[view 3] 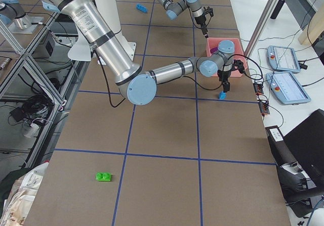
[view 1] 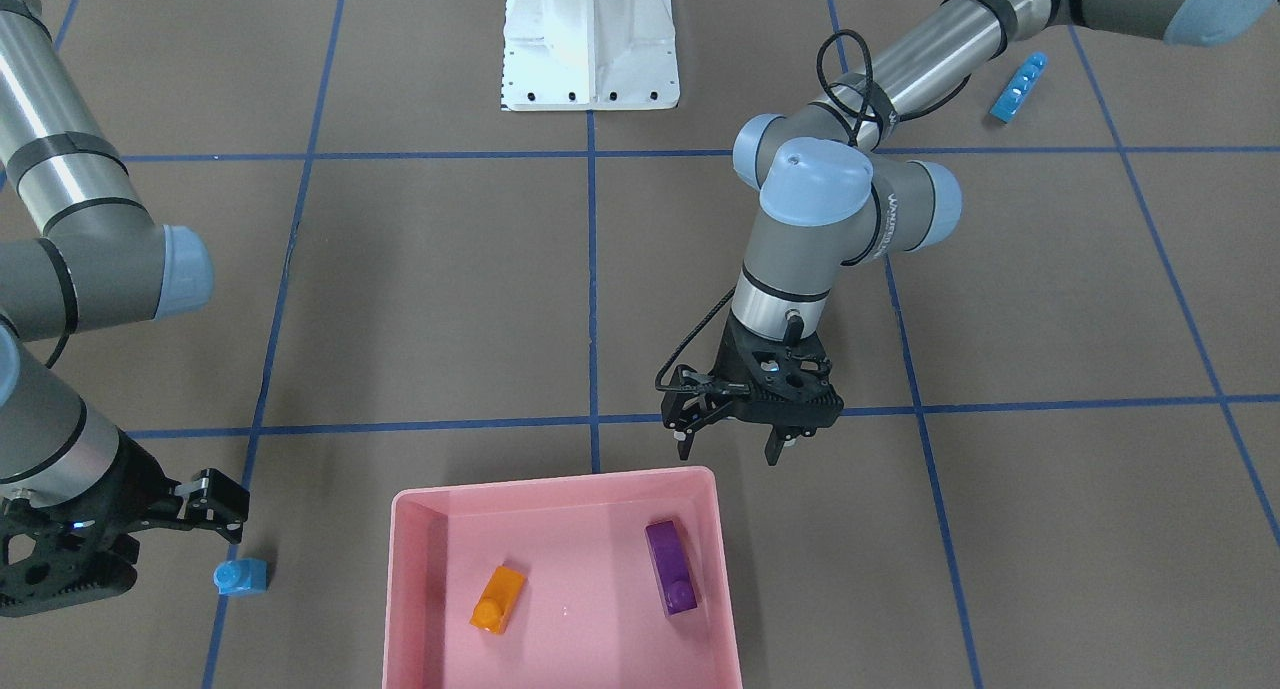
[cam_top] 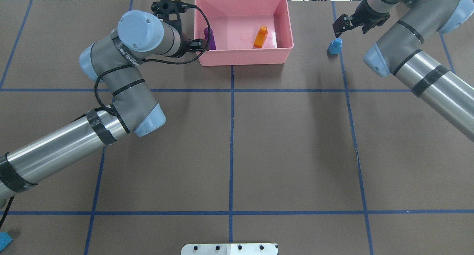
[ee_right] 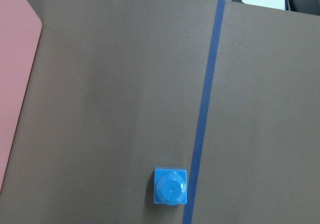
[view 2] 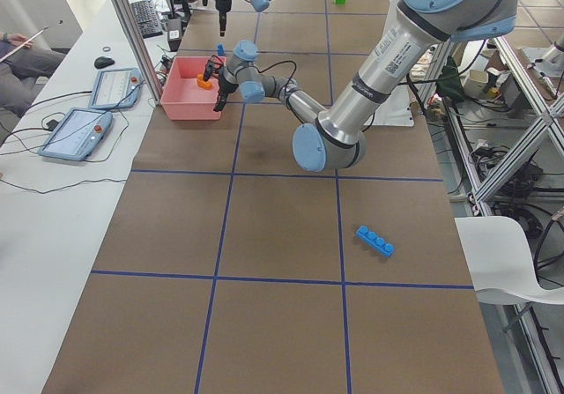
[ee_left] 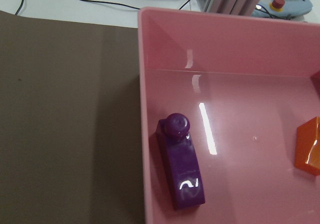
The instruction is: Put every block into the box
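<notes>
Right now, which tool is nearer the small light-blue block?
Right. The right tool hangs close beside the small light-blue block; the left tool is beyond the pink box, at its opposite side.

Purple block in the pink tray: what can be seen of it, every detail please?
The purple block is a small oblong brick of glossy plastic with one round stud on top at one end. It lies flat on the floor of the pink box, lengthwise close along one side wall; whether it touches that wall is unclear. The orange block lies well apart. Nothing grips it: the left tool hangs open outside the box.
</notes>
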